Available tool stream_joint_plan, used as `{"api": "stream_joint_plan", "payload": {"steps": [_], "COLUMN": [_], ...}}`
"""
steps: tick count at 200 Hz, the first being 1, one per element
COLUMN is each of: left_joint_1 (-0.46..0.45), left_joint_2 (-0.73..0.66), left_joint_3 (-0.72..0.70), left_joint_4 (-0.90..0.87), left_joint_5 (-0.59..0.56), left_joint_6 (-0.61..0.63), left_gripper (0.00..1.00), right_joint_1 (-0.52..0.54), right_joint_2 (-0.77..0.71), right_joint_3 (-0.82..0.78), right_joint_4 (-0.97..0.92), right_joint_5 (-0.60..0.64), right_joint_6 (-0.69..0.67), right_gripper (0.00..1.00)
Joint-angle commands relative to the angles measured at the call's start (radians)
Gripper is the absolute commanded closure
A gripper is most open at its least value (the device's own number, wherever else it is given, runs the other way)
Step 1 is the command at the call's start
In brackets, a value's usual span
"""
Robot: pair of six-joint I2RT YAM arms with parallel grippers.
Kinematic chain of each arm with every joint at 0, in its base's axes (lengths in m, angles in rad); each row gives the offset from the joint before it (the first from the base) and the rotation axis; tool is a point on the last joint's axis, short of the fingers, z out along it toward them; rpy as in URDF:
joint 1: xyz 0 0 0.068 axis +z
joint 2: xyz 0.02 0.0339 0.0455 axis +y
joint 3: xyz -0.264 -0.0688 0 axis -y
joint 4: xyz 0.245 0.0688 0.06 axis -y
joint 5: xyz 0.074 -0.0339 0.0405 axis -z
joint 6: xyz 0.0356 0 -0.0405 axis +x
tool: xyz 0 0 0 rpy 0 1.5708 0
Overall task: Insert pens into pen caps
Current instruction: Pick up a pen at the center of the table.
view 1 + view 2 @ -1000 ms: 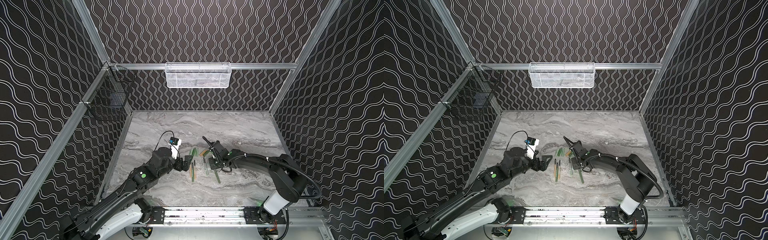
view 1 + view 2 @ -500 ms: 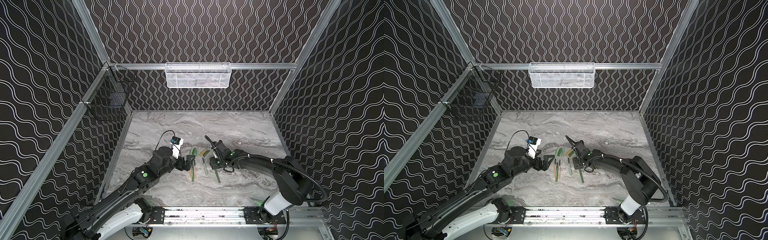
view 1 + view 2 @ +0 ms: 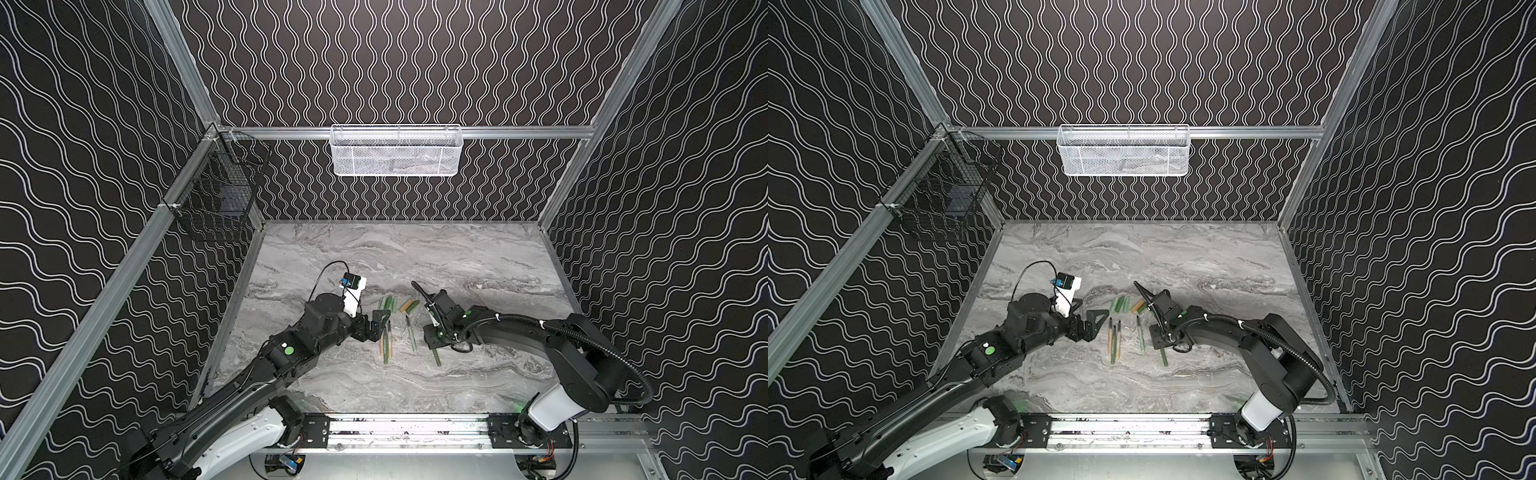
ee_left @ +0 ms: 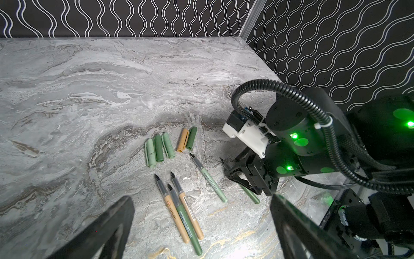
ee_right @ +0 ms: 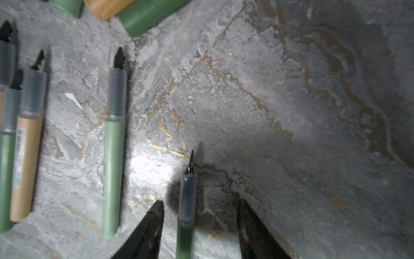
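In both top views the right gripper [image 3: 434, 338] hides most of 1 dark green pen [image 3: 436, 356]; only its rear end shows. The other 4 pens [image 3: 1113, 345] and 5 pen caps [image 3: 1120, 304] lie midway across the marble surface [image 3: 415, 257], nearer its front edge.

Left wrist view: the left gripper [image 4: 201, 198] is spread wide. Its fingers [image 4: 107, 224] are cut off, and pens show between them.

Right wrist view: blurred. The right jaws stand apart on either side of the dark green pen, clear of it.

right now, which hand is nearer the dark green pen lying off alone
Right. The right hand straddles the dark green pen; the left hand sits past the other pens.
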Motion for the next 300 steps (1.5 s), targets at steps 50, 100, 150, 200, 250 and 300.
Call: {"api": "stream_joint_plan", "payload": {"steps": [50,100,150,200,250,300], "left_joint_1": [0.002,0.002,0.002,0.002,0.002,0.002], "left_joint_2": [-0.004,-0.004,-0.004,-0.018,-0.020,-0.026], "left_joint_3": [-0.001,-0.001,-0.001,-0.002,-0.001,-0.007], "left_joint_4": [0.039,0.039,0.040,0.032,0.032,0.045], "left_joint_5": [-0.008,-0.009,-0.009,-0.015,-0.016,-0.005], "left_joint_6": [0.024,0.025,0.025,0.024,0.025,0.023], "left_gripper": [0.01,0.01,0.01,0.01,0.01,0.01], "right_joint_1": [0.044,0.070,0.081,0.081,0.081,0.066], "right_joint_2": [0.075,0.095,0.113,0.108,0.094,0.058], "right_joint_3": [0.044,0.051,0.056,0.080,0.115,0.156], "right_joint_4": [-0.070,-0.090,-0.095,-0.106,-0.111,-0.086], "right_joint_5": [0.061,0.061,0.056,0.065,0.065,0.061], "right_joint_6": [0.024,0.040,0.044,0.045,0.035,0.016], "right_gripper": [0.60,0.69,0.77,0.88,0.91,0.91]}}
